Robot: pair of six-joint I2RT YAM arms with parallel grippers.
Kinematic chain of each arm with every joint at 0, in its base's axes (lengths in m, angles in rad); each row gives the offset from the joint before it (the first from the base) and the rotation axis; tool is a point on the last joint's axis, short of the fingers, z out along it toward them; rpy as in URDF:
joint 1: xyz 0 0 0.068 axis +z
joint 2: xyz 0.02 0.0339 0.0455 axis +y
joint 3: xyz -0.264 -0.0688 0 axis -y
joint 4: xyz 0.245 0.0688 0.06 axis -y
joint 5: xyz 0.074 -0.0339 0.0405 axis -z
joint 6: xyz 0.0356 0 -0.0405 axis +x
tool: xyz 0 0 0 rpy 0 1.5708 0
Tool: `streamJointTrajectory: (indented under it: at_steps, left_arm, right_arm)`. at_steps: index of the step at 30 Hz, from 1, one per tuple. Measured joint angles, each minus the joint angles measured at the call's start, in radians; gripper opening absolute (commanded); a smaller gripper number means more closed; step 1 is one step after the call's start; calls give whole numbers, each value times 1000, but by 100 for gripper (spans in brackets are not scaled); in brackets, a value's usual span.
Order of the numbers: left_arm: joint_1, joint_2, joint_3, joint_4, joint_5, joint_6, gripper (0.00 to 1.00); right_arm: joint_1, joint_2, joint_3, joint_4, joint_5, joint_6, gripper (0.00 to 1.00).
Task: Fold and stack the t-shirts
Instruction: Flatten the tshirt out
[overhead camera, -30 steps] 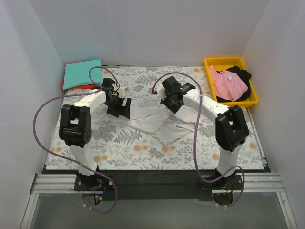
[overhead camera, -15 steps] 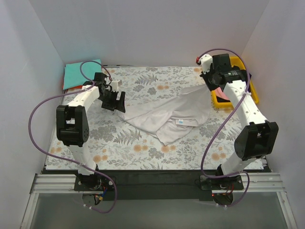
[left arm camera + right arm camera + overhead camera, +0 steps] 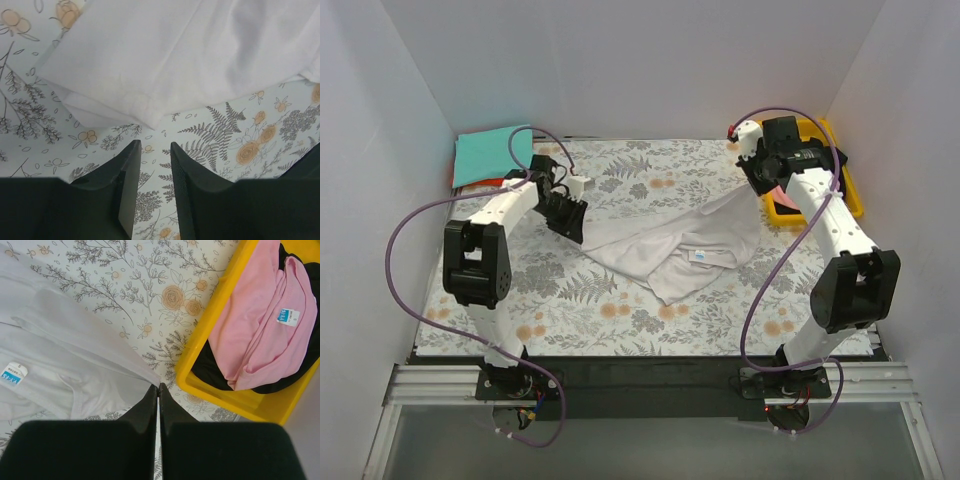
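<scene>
Left jaws apparently nearer white t-shirt (image 3: 655, 245)

Soft matt white t-shirt (image 3: 665, 240), glossy yellow plastic bin (image 3: 240, 402)

The pink t-shirt (image 3: 260, 325) hides most of the black t-shirt (image 3: 202, 372), and the teal t-shirt (image 3: 490, 155) covers all but an edge of the orange t-shirt (image 3: 472, 185).
</scene>
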Motion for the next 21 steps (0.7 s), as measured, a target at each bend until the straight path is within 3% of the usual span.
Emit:
streamJointTrajectory:
  at_steps: [3, 7, 21]
  left_arm:
    - [-51, 0, 0, -17, -32, 64, 33]
    - [-108, 21, 37, -50, -80, 131, 46]
    - [-176, 110, 58, -22, -256, 220, 44]
  right_arm:
    - [0, 6, 0, 0, -3, 3, 1]
    - [0, 9, 0, 0, -4, 8, 1]
    - [0, 20, -3, 0, -16, 18, 1]
